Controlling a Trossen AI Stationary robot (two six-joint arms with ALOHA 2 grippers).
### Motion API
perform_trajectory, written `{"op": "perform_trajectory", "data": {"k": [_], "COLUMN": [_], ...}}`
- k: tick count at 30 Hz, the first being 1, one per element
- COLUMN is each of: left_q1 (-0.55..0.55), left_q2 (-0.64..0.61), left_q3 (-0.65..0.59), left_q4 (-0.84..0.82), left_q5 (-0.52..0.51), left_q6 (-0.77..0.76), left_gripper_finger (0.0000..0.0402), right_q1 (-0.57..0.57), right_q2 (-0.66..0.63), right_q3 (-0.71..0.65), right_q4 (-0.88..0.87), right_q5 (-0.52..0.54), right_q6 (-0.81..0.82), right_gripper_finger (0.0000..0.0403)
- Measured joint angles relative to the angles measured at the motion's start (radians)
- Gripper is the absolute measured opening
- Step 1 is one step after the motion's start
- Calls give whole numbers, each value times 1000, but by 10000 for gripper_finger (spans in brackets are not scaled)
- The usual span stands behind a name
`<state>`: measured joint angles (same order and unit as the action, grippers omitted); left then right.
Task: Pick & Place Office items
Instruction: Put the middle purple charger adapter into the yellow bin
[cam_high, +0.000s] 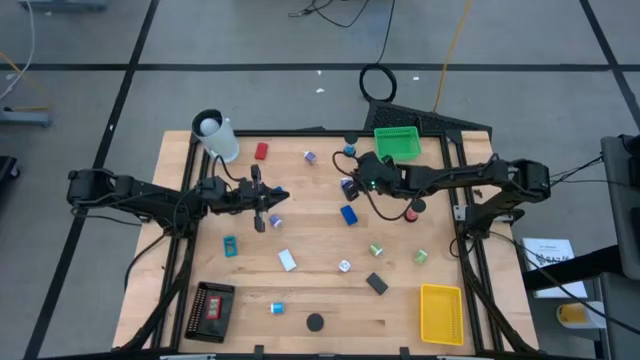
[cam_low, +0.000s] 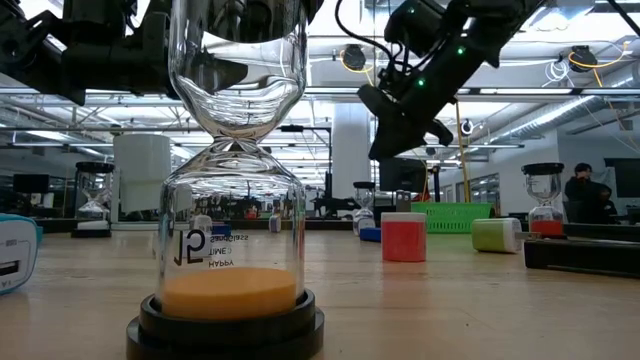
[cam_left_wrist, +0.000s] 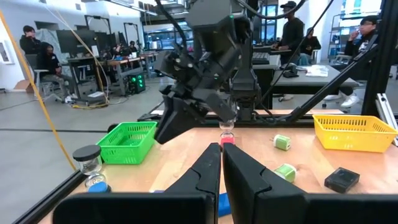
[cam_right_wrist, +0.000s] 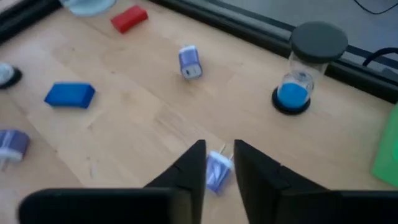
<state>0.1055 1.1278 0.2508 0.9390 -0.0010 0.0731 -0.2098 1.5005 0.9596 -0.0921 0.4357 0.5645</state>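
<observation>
- While the right gripper (cam_right_wrist: 219, 163) hangs low over the counter (cam_high: 300, 240) near the green tray (cam_high: 397, 143), its fingers stand slightly parted with a small purple-and-white piece (cam_right_wrist: 217, 171) showing between the tips; I cannot tell whether it is gripped or merely lying underneath.
- If it is only half caught, I'd guess it could twist out or skid across the wood, since so little of it sits between the fingers.
- Close by stands a blue-sand hourglass (cam_right_wrist: 300, 71); a careless sweep might knock it over.
- From above, that piece is visible beside the fingers, and the right wrist view also shows it.
- Looking down, the other pieces lie scattered: a red block (cam_high: 261, 151), a blue block (cam_high: 348, 214), a black disc (cam_high: 315, 322).
- Mid-counter, the left gripper (cam_left_wrist: 221, 163) waits pinched together, empty.
</observation>
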Motion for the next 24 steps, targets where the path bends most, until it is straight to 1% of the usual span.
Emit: {"op": "perform_trajectory", "data": {"k": [2, 6, 11, 15, 18, 24], "left_q1": [0, 0, 0, 0, 0, 0], "left_q2": [0, 0, 0, 0, 0, 0], "left_q3": [0, 0, 0, 0, 0, 0], "left_q4": [0, 0, 0, 0, 0, 0], "left_q5": [0, 0, 0, 0, 0, 0], "left_q6": [0, 0, 0, 0, 0, 0], "left_gripper_finger": [26, 26, 26, 26, 26, 26], "right_q1": [-16, -24, -24, -24, -24, -40], "right_q2": [0, 8, 53, 114, 159, 188], "right_q3": [0, 0, -1, -2, 1, 10], "right_q4": [12, 8, 15, 42, 100, 81], "right_q5": [-22, -22, -27, -49, -50, -48], "right_q6": [1, 2, 30, 44, 37, 33], "right_gripper_finger": [106, 140, 164, 180, 195, 234]}}
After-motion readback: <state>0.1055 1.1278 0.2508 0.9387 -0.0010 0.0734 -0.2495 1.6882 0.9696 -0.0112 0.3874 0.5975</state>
